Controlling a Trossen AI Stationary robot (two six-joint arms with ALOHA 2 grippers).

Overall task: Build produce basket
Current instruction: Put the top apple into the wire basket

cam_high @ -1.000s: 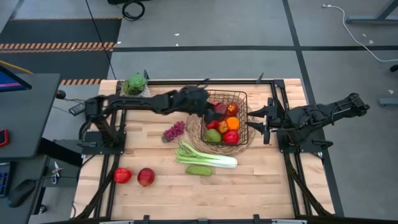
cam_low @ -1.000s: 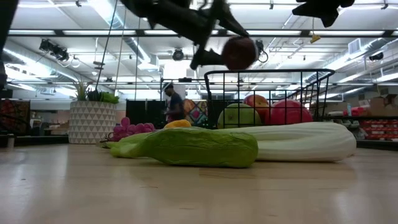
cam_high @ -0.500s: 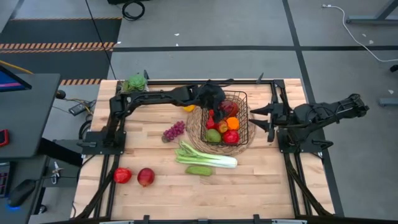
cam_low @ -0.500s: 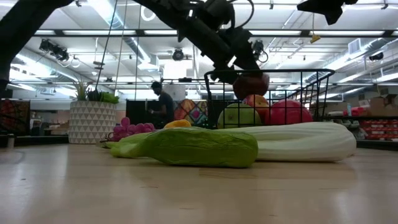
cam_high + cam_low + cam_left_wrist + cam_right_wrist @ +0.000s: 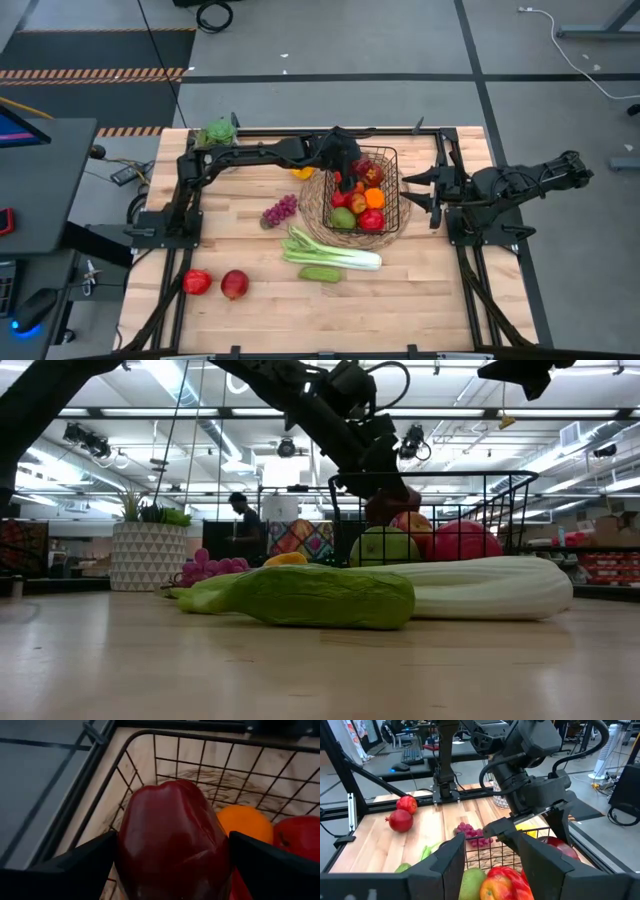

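While my left arm reaches across the back of the table, my left gripper (image 5: 356,180) hangs inside the black wire basket (image 5: 391,152), jaws spread about as wide as a dark red pepper (image 5: 172,837) and clamped on it from both sides. From my left wrist camera the pepper sits right between my fingers (image 5: 75,867), with an orange (image 5: 245,822) and something red just beyond it at the basket floor. Looking down from above, the basket sits on a round woven mat (image 5: 314,208) and already has a green apple (image 5: 343,218), a red apple (image 5: 371,221) and the orange in it.

My right gripper (image 5: 425,199) waits just beside the basket's right side, jaws open with nothing in them.

Out on the table: purple grapes (image 5: 280,210) left of the mat, a leek (image 5: 335,251) and cucumber (image 5: 320,273) in front of it, and two red fruits (image 5: 215,283) near the front left corner.
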